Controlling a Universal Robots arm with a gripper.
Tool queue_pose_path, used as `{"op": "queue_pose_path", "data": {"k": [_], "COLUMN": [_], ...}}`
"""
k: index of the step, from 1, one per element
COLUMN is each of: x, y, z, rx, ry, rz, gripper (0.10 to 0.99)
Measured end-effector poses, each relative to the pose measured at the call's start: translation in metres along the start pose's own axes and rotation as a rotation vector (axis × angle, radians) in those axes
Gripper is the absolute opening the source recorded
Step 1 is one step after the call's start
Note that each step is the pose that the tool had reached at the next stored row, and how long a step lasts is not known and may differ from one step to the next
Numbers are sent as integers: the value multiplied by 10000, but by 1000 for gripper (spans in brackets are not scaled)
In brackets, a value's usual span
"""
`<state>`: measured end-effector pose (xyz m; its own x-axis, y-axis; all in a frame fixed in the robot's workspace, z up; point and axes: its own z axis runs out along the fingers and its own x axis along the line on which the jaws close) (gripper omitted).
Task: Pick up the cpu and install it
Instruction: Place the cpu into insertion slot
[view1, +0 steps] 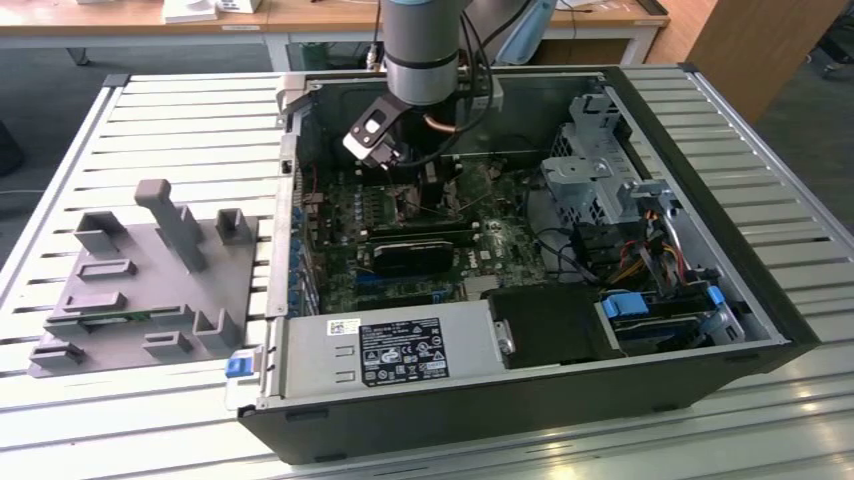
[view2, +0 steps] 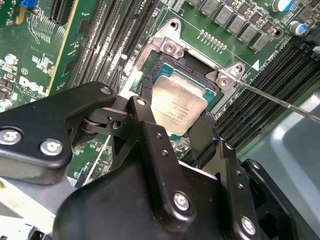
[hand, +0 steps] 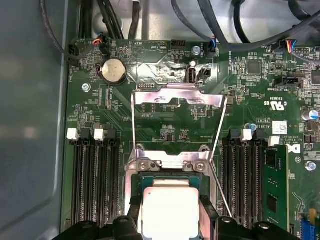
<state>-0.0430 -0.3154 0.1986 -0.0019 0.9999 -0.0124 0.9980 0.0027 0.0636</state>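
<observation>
the gripper (view2: 172, 119) has its jaws pinched on the cpu (view2: 182, 97) over the socket (view2: 167, 47); best lowered flat, corners aligned, no forcing.

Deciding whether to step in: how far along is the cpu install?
Done: the cpu is at the socket, inside its metal frame. In hand: the gripper is right over it; whether it grips or has let go, I cannot tell. Left: the hinged metal cover stands open and the thin lever is unlatched, so the cpu is not clamped yet.
</observation>
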Motion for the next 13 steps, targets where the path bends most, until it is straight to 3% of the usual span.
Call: {"op": "queue_pose_path", "data": {"k": [13], "x": [0], "y": [-13], "z": [47], "rx": [0], "ry": [-1], "rz": [0], "gripper": [537]}}
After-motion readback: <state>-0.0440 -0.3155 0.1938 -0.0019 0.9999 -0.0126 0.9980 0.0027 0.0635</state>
